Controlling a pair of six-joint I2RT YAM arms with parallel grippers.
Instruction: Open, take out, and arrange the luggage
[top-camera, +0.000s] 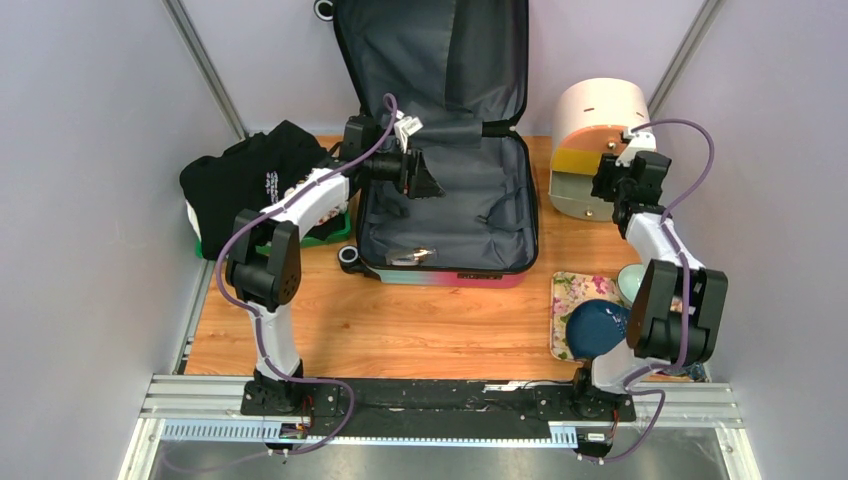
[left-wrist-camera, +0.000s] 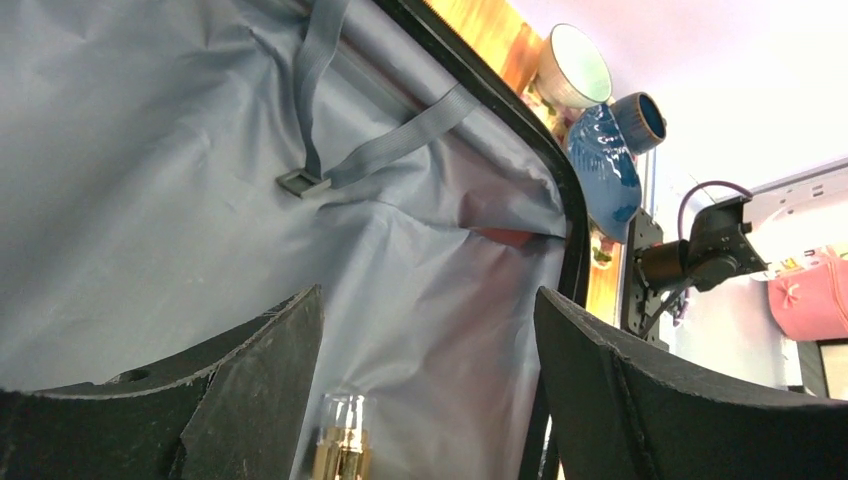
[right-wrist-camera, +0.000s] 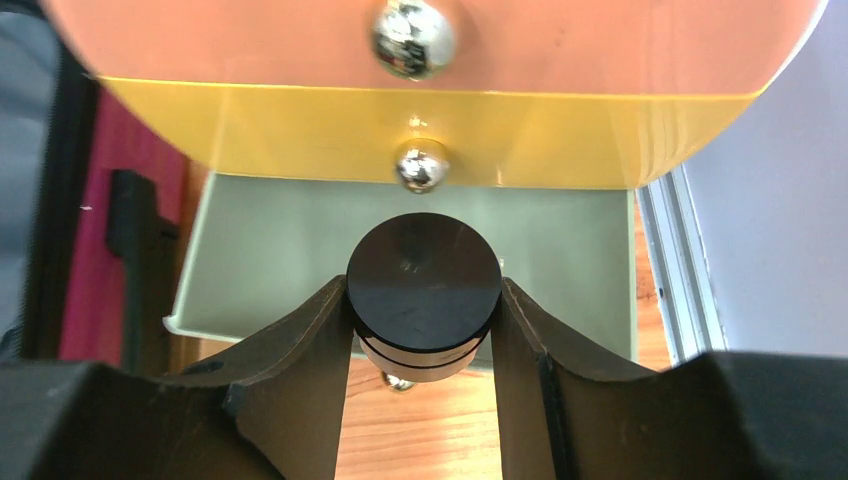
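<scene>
Pink-to-teal hard-shell suitcase (top-camera: 470, 215) lies open centre-back, lid upright: stiff, likely light, best held by its black rim (lining looks slippery). Left gripper (left-wrist-camera: 430, 330) gapes empty over it; right gripper (right-wrist-camera: 423, 295) clamps a round black-capped jar (right-wrist-camera: 424, 265).

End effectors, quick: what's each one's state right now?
Left end effector: open, empty, over the luggage lining.
Right end effector: closed on a small round black-topped jar.

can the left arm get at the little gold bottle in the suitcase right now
Probably yes: the left tool is open and empty over the luggage, and the gold bottle lies uncovered inside it, ahead of the fingers, with nothing between them.
</scene>
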